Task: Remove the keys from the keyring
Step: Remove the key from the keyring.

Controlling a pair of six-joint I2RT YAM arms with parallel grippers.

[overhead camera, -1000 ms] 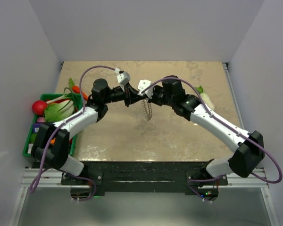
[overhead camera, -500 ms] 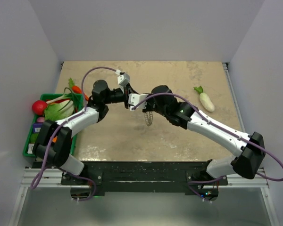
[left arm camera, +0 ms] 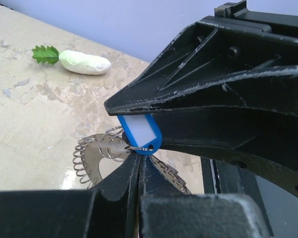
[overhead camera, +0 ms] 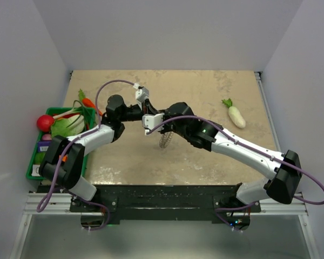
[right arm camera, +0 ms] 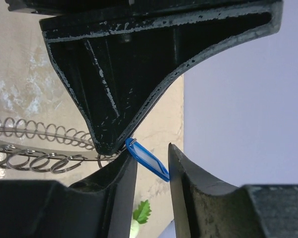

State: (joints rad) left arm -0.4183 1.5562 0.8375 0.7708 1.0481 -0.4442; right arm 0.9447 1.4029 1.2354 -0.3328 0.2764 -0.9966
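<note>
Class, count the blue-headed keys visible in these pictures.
1. The key is pinched in the left gripper, mid-table, with the right gripper opening next to it, beside the keyring. Others could be hidden.

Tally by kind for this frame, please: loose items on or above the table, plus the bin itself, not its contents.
blue key tag: 1
coiled keyring: 1
white radish: 1
green bin: 1
Total: 4
</note>
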